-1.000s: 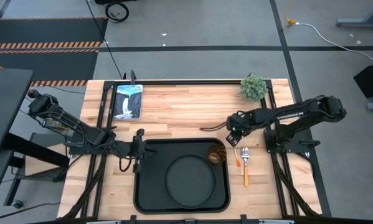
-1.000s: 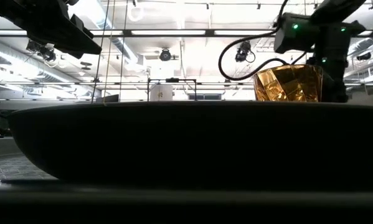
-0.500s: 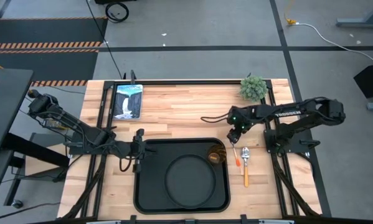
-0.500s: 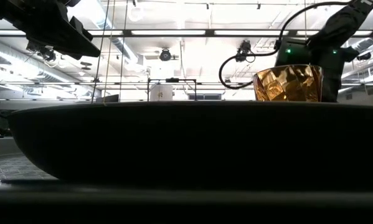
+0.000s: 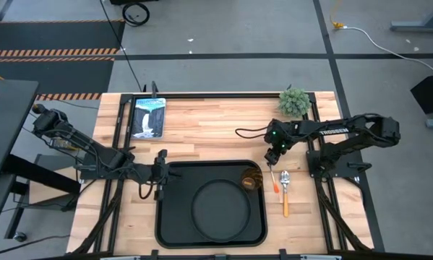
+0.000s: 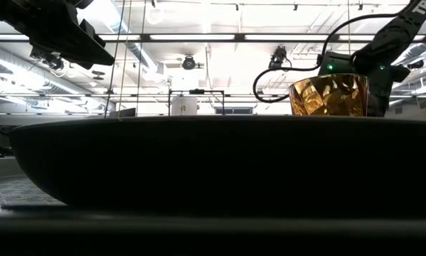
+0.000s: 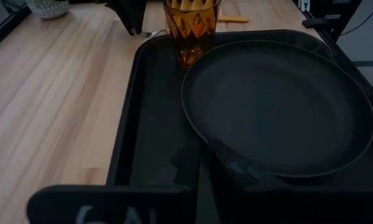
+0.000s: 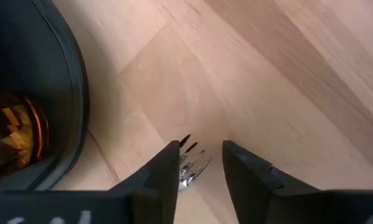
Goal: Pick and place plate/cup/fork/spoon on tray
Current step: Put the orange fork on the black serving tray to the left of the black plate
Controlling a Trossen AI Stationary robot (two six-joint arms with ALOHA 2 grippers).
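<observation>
The black tray [image 5: 165, 217] lies at the table's near middle. The round plate [image 5: 220, 206] lies flat inside it. The amber cup [image 5: 249, 180] stands upright in the tray's far right corner and also shows in the low view [image 6: 328, 95]. The fork [image 5: 273, 182] and the spoon [image 5: 285, 193] lie flat on the wood to the right of the tray. My right gripper [image 8: 198, 168] is open and points down. Its fingers stand on either side of the fork's tined head [image 8: 190, 163] without touching it. My left gripper [image 5: 158, 177] waits at the tray's left rim.
A small green plant [image 5: 294, 102] stands at the far right of the table. A picture card [image 5: 148, 117] lies at the far left. Bare wood lies between them, beyond the tray. The tray's right rim [image 8: 77, 93] runs close beside my right gripper.
My right gripper has moved from beside the cup a little toward the table's right edge. It has tipped to point down and come down over the fork's head. The cup, plate, fork and spoon have stayed in place.
</observation>
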